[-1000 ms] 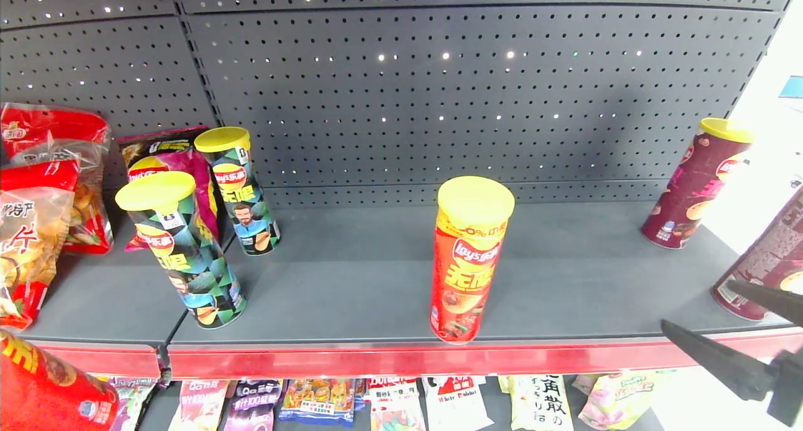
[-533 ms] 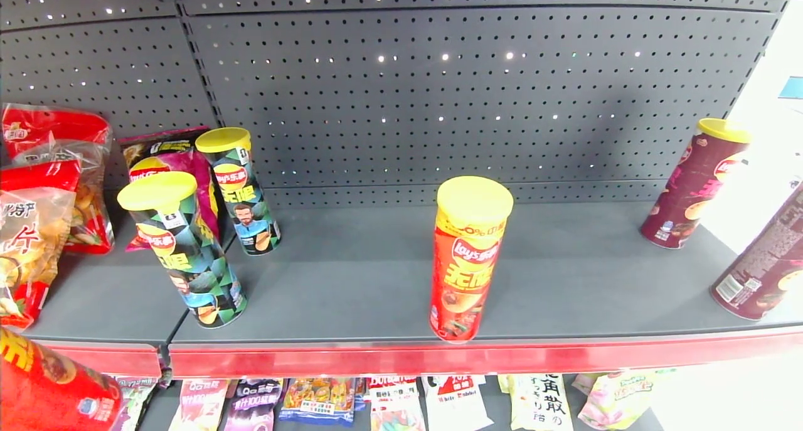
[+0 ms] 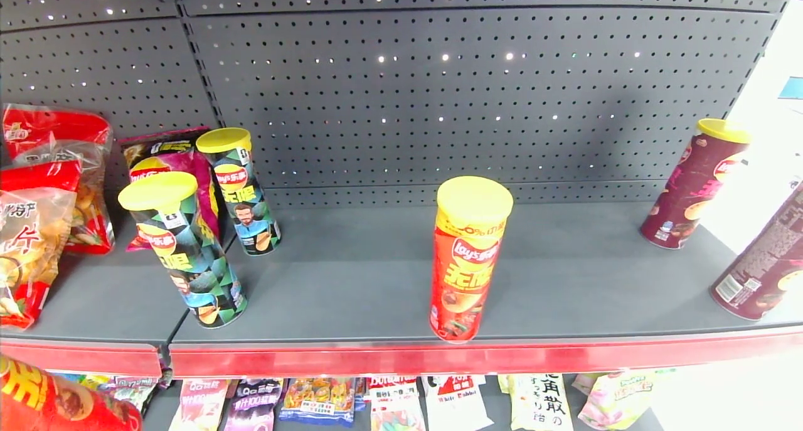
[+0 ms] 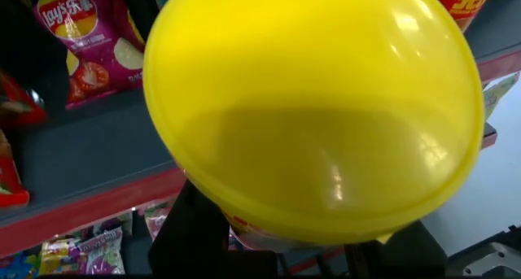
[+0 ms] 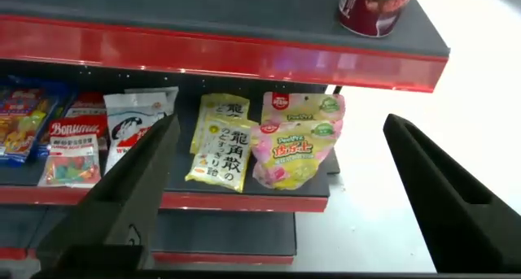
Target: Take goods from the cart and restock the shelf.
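Fingers of the left gripper (image 4: 289, 250) are clenched around the red can (image 3: 56, 403), high on its body. Its yellow lid (image 4: 309, 108) faces the wrist camera and covers nearly all of the body, so where the pads touch is hard to make out. In the head view this can sits at the lower left corner, cut off, below the front rail (image 3: 439, 359) of the shelf (image 3: 376, 280).

The right gripper (image 5: 281, 120) has its fingers spread wide with nothing between them, facing the packets (image 5: 224, 149) one level lower.

On the shelf the cans stand upright, grouped by kind: green cans (image 3: 182, 249) on the left, a standing red can (image 3: 467, 261) at the front middle, maroon cans (image 3: 693, 183) on the right, the nearer one cut by the edge. I judge that the held can belongs by the standing red one, where bare shelf remains.
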Controlling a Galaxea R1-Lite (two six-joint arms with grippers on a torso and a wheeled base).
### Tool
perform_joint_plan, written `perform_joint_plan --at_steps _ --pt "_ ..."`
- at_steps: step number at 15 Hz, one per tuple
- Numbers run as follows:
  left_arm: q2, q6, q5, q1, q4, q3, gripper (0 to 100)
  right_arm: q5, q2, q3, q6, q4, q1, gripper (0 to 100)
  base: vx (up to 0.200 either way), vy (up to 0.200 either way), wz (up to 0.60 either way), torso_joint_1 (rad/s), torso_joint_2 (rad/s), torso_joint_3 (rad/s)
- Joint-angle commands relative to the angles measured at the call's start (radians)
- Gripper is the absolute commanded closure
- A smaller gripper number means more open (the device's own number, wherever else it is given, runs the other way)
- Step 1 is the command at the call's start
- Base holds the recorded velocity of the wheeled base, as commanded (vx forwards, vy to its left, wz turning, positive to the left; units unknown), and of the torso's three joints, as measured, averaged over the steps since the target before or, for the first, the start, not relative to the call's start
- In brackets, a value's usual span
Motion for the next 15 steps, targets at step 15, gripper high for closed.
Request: perform_joint_plan --at_steps 15 --pt "-0.027 -0.019 -0.003 0.000 -0.001 0.012 100 0.031 -0.002 0.008 0.011 -0.011 0.000 0 0.000 0.000 -0.24 0.002 0.00 0.001"
